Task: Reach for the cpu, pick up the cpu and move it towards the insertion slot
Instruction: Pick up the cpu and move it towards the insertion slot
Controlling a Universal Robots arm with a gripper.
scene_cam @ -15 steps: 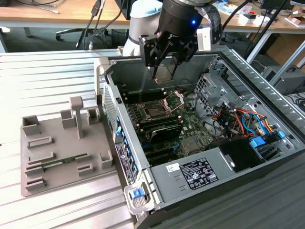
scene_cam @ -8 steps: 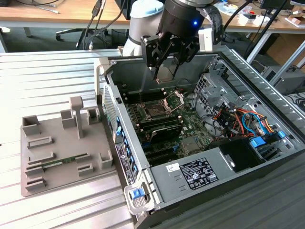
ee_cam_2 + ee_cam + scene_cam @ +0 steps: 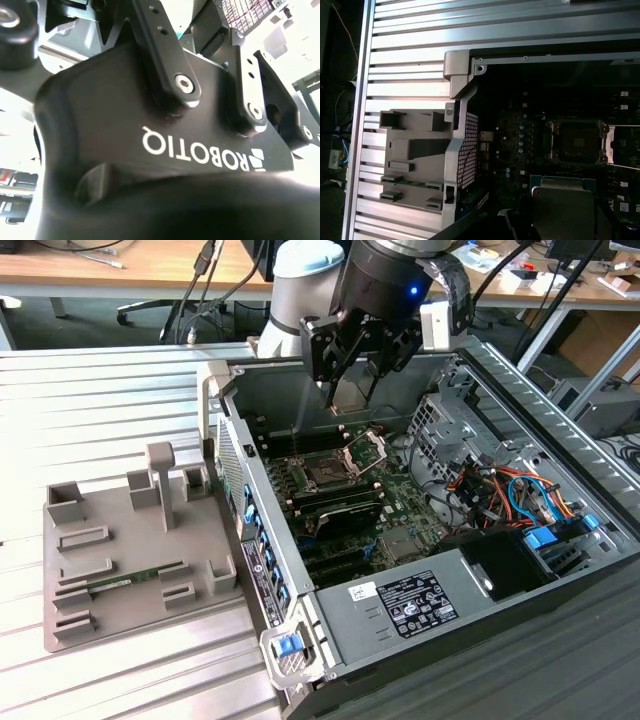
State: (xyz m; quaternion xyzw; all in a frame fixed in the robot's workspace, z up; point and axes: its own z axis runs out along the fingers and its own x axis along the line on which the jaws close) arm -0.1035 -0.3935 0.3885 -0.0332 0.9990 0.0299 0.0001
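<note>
Overhead, the gripper (image 3: pixel 352 392) pinches the cpu (image 3: pixel 349 397) between its fingers, above the open computer case (image 3: pixel 262 570) and just beyond the insertion slot (image 3: pixel 325 473), clear of it.

Open computer case (image 3: pixel 420 540): top side uncovered, free descent to the insertion slot (image 3: pixel 327 472), its clamp frame (image 3: pixel 366 448) raised beside it. Obstacles: case walls around; drive cage (image 3: pixel 440 425) and cable bundle (image 3: pixel 500 490) toward the exterior view's right. Grey tray (image 3: pixel 120 550) stands outside the case on the table (image 3: pixel 100 400).
</note>
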